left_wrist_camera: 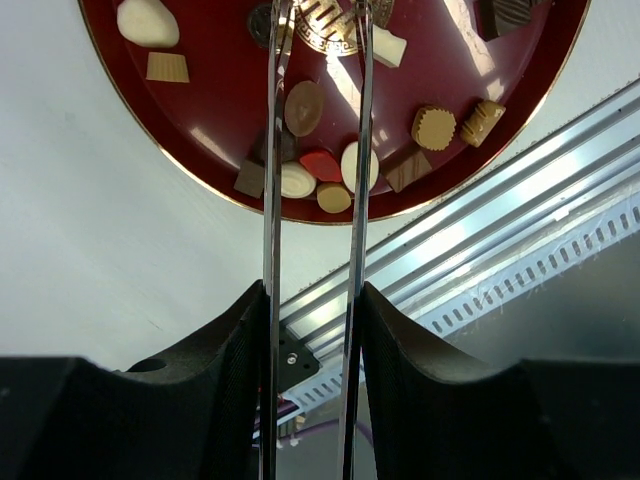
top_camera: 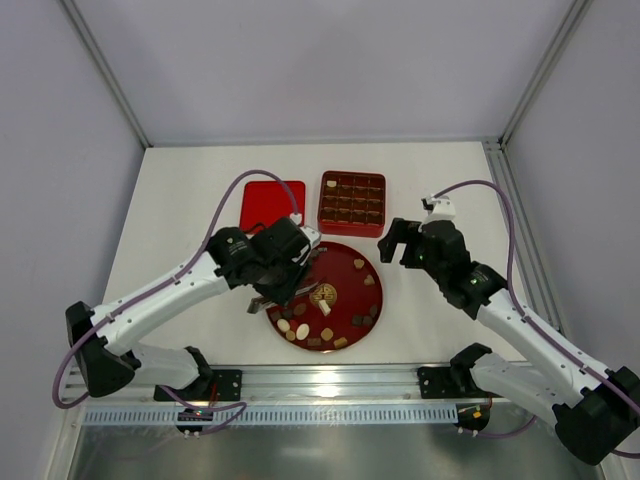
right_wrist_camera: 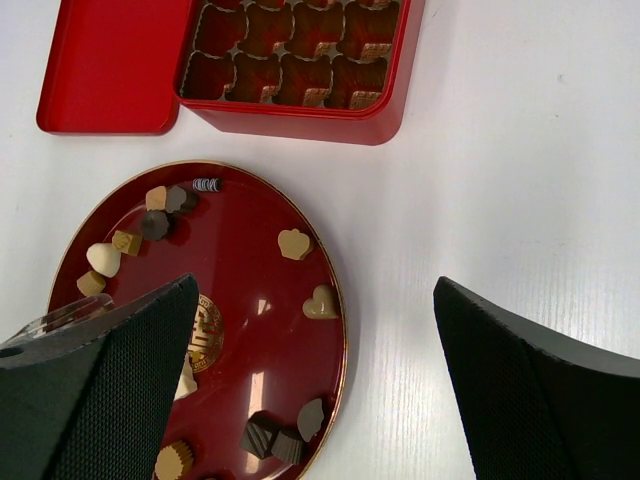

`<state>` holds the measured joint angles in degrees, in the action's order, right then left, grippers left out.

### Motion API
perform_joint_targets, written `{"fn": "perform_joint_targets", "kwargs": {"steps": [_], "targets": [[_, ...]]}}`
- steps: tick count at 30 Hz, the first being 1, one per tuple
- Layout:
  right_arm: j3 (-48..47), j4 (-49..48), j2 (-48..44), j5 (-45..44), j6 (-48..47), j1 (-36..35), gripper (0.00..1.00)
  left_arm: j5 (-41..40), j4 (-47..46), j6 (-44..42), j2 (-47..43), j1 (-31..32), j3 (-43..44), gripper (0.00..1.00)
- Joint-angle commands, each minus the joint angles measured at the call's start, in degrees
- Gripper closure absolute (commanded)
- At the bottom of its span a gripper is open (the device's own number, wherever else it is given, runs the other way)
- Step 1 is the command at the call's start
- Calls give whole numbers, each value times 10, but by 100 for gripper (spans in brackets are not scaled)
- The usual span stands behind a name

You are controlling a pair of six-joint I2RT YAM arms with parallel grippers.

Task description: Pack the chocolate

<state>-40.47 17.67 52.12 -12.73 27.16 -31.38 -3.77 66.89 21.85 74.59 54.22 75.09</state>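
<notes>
1. Top external view: a red plate (top_camera: pixel 346 288) lies on the white table (top_camera: pixel 200 200), close to the arms' bases. A red box (top_camera: pixel 352 230) with grid compartments sits behind the plate, with its flat red lid (top_camera: pixel 272 205) just beside it on the left.
2. Nearly all the chocolate (left_wrist_camera: pixel 303 107) that can be made out is on the plate, as loose cream, tan and dark brown pieces. One group lies crowded at the rim nearest the metal rail (left_wrist_camera: pixel 480 250). Others are spread along the right side and the far left edge.
3. The box compartments look brown inside. The one at the far left corner holds a cream piece.
4. Left wrist view: the left gripper (left_wrist_camera: pixel 314 292) clamps a pair of metal tongs (left_wrist_camera: pixel 272 200), one blade against each finger, with a gap between the blades. The blades reach out over the plate, across the crowded group and toward the gold emblem (left_wrist_camera: pixel 325 22). The frame's top edge cuts off their tips, so contact with any piece cannot be judged.
5. Right wrist view: the right gripper (right_wrist_camera: pixel 315 285) hangs over the plate's right edge and the bare table beside it. Its jaws are spread wide and hold nothing.
</notes>
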Motion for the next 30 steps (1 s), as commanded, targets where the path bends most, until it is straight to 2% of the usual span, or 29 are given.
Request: {"fn": "perform_joint_targets", "kwargs": {"steps": [1,9,30], "targets": [[1,-12,-4,-10,2,2,0,17,-19,16,-1,11,-2,59],[8,-15,-3,-12,3,2,0,17,-19,32,28,55,-6,59],[15,-11,-13,-17,1,2,0,-19,-10,77,64,96,1,55]]}}
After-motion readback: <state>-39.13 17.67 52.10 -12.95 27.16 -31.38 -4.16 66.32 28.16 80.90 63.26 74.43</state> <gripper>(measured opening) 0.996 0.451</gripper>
